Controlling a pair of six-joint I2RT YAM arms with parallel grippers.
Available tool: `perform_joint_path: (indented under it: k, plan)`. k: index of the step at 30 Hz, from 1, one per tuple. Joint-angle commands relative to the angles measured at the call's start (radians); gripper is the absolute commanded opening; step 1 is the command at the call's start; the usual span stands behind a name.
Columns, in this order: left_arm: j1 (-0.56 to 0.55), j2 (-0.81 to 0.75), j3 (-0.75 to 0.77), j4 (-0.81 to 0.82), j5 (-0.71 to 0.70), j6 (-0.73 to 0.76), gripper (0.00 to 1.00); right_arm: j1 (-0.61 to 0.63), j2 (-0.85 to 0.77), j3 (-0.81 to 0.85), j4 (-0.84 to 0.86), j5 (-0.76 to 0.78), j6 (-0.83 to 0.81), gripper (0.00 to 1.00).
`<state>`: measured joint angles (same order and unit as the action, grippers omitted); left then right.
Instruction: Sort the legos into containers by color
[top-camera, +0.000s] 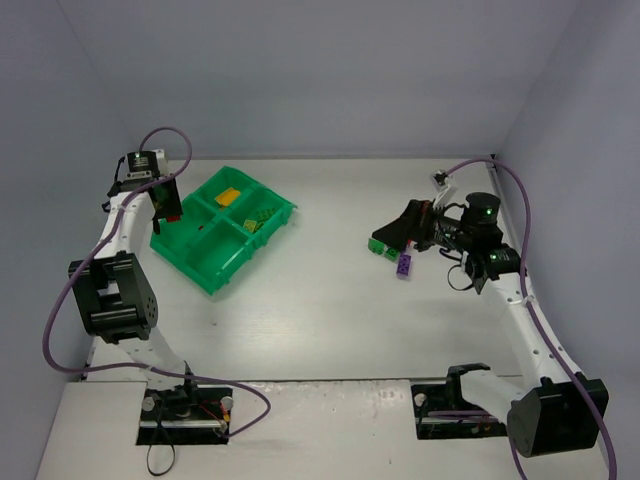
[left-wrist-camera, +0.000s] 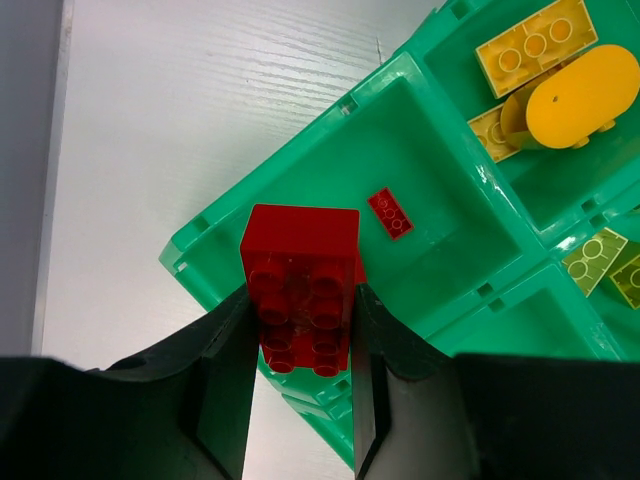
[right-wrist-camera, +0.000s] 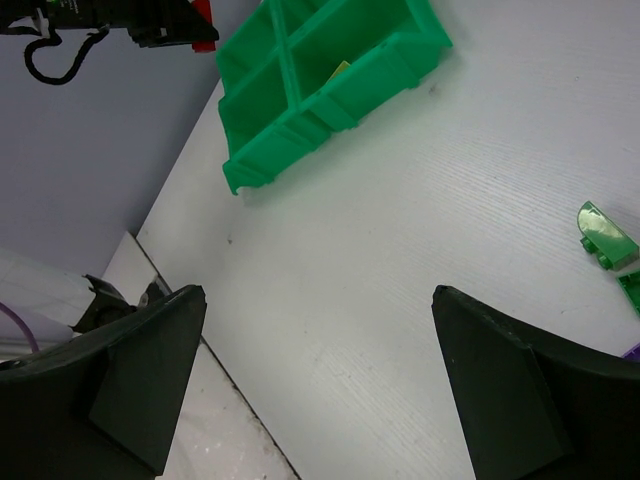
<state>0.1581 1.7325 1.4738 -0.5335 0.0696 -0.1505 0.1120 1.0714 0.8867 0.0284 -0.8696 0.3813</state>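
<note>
Left gripper clamps a red brick over the tray cell holding one small red (yellows and limes binned beyond it), right gripper gapes empty, green brick and purple brick beside it unsorted.

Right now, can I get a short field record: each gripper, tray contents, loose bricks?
left gripper: shut on red brick, over the tray's edge
right gripper: open, holding nothing, over the table
tray: small red brick in one compartment, yellow pieces in another, lime bricks in a third
loose on table: green brick and purple brick beside the right gripper
</note>
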Motion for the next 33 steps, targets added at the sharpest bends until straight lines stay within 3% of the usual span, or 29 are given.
perform_joint_path:
  k: [1,27,33]
  plan:
    - [0.000,-0.027,0.025,0.026,-0.002,-0.001,0.08,-0.002,-0.024,-0.006,0.039,0.001,-0.005,0.93]
    - [-0.025,-0.014,0.014,0.024,0.022,-0.012,0.15,0.000,-0.024,-0.012,0.039,0.007,-0.004,0.93]
    - [-0.026,-0.017,-0.017,0.041,0.033,-0.031,0.22,0.000,-0.022,-0.019,0.038,0.009,-0.004,0.93]
